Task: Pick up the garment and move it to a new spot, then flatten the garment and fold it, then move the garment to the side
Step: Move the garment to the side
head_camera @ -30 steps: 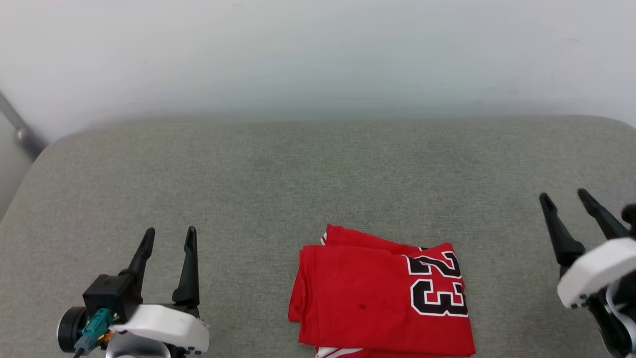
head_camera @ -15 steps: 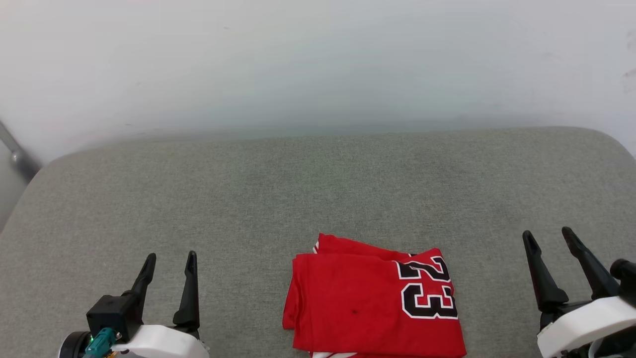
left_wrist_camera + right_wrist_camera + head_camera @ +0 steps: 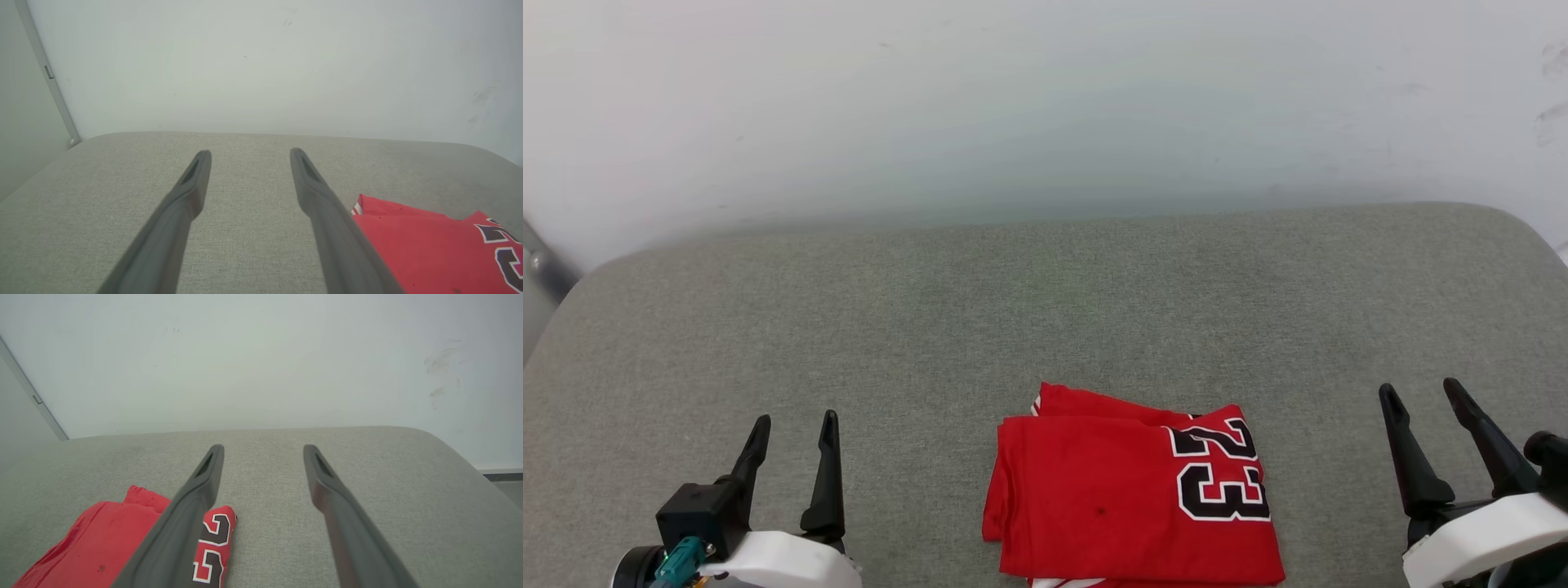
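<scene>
**Folded jersey ready for its move to the side**

The garment [image 3: 1131, 498] lies folded into a compact red rectangle near the front edge of the grey upholstered surface [image 3: 1013, 310], roughly midway between the two arms. Its black-and-white "23" faces up on the robot's right half. A lower layer peeks out along the far edge, with a sliver of striped trim at the far left corner.

The left pincer [image 3: 795, 419] hovers well to the left of the cloth, fingers spread and holding nothing. The right pincer [image 3: 1419, 389] hangs well apart on the other side, likewise spread and empty. Neither touches the fabric.

Judging by the tidy fold, the part that appears to be left is carrying the bundle to the side. To do that well, each pincer should come in low at an opposite side edge and slip one finger under the whole stack before closing. Pinching only the top layer would likely peel the fold open. The left edge looks rounded and loose, so it needs a deep bite.

Lifting both ends together and keeping them level should hold the shape. Dragging is riskier, since the woven upholstery may catch the bottom layer. Bare surface lies open on either side for the set-down.
</scene>
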Tool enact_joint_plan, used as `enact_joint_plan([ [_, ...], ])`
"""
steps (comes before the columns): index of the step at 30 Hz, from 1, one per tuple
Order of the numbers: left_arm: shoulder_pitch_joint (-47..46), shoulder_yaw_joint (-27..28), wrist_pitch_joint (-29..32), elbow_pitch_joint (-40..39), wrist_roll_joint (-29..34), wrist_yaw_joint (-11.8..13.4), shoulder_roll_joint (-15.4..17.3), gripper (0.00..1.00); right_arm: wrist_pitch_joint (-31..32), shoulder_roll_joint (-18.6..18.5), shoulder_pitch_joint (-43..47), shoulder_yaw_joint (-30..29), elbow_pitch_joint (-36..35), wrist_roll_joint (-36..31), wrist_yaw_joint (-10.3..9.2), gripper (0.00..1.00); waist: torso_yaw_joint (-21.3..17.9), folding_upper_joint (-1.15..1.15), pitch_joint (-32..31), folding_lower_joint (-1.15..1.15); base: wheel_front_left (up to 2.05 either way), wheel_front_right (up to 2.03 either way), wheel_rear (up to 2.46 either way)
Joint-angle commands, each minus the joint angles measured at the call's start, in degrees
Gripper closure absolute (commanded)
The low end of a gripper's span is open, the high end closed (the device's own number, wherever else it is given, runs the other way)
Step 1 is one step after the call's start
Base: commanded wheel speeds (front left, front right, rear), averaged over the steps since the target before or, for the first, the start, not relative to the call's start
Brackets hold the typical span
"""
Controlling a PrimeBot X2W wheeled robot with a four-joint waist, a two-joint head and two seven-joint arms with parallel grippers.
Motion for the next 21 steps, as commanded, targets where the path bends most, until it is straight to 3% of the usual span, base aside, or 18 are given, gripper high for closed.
enact_joint_plan([
  [1, 0.30, 0.16, -0.04, -0.27, -0.22, 0.34, 0.32, 0.00, 0.01, -0.02, 0.05, -0.21, -0.35, 0.43, -0.03, 0.00, 0.00, 0.00, 0.03, 0.00, 0.00, 0.00, 0.00],
  [8, 0.89, 0.83, -0.37, -0.66, -0.55, 0.79, 0.39, 0.00, 8.32, -0.77, 0.06, -5.17, 2.02, 6.12, -0.04, 0.00, 0.09, 0.00, 0.19, 0.00, 0.00, 0.00, 0.00],
  [16, -0.32, 1.51, -1.73, -1.19, 0.04, 0.62, -0.26, 0.00, 31.53, -4.84, -2.46, -17.09, 10.96, 16.39, -0.04, 0.00, 2.87, 0.00, 1.87, 0.00, 0.00, 0.00, 0.00],
  [21, -1.15, 2.17, -2.57, -1.13, 0.39, -0.08, -1.12, 0.00, 45.78, -1.31, -6.28, -24.59, 19.73, 22.51, -0.03, 0.00, 5.58, 0.00, 3.60, 0.00, 0.00, 0.00, 0.00],
])
